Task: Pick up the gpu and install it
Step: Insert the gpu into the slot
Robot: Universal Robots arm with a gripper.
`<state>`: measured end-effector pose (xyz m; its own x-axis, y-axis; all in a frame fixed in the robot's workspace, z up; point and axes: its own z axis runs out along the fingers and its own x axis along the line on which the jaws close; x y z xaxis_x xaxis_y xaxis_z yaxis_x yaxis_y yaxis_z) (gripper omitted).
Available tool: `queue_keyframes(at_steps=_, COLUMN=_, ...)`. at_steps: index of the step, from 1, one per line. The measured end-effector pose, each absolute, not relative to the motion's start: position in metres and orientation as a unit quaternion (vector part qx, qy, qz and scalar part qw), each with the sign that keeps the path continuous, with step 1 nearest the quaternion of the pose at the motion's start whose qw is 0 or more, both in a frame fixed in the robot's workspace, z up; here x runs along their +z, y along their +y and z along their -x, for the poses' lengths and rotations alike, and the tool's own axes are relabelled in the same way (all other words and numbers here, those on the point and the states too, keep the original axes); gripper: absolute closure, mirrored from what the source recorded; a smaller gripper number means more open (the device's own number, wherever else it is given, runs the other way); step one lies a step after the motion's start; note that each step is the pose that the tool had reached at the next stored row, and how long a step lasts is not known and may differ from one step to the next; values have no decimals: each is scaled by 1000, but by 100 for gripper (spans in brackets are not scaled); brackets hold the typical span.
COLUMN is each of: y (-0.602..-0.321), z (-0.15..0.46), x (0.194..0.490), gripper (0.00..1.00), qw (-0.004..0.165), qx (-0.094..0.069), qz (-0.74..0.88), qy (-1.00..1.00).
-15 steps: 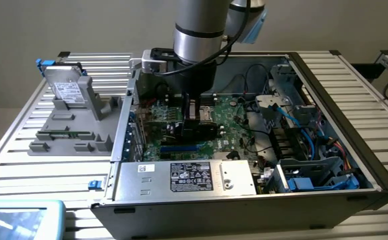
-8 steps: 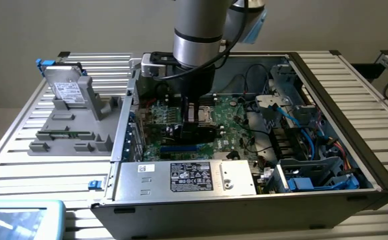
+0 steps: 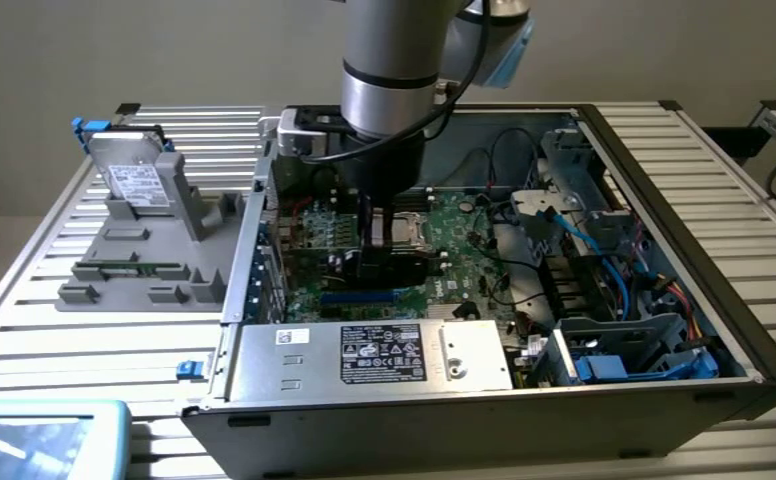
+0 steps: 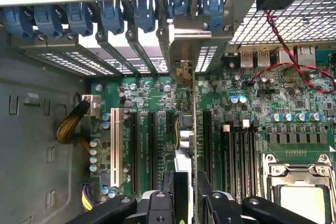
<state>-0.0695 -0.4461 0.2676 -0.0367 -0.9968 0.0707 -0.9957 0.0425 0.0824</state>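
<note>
Nearest: gripper (image 4: 190,203) clamped on the gpu (image 4: 187,132), black fingers (image 4: 176,198) pressing both faces of the card. Stands on edge inside the case (image 3: 495,435), seen end-on as a thin line, running from the fingers toward the case's rear wall (image 4: 310,14). Lies low over the board (image 4: 252,98) on the case floor, between a short slot (image 4: 169,121) and a long slot (image 4: 206,145), so presumably lined up with a slot hidden beneath it. Impossible to tell the depth of seating: lower edge masked by the card itself. Beside the long slot, deeper into the case: processor socket (image 4: 299,192), apart from the gripper.

Farther on, at the rear wall: silver bracket (image 4: 182,40) tucked into the gap beside the perforated covers (image 4: 113,51), just under the row of blue clips (image 4: 79,17).

By judgement: pick-up done, carry into the case done, alignment with slot and rear opening done or nearly so. Final push home unconfirmed, grip not yet let go, no telling about a clip closed over the bracket.

From outside the case: arm (image 3: 385,70) pointing straight down through the open side, over the middle of the board. Farthest, outside the case and just beside its rear wall: grey holder (image 3: 215,230) with a drive (image 3: 135,180) upright and a memory stick (image 3: 128,268) lying flat.
</note>
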Motion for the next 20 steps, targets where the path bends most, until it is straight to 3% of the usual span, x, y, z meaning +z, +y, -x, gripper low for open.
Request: queue_keyframes(at_steps=20, y=-448, z=74, x=263, gripper=72, qw=49, qx=-11, qz=-691, qy=-721)
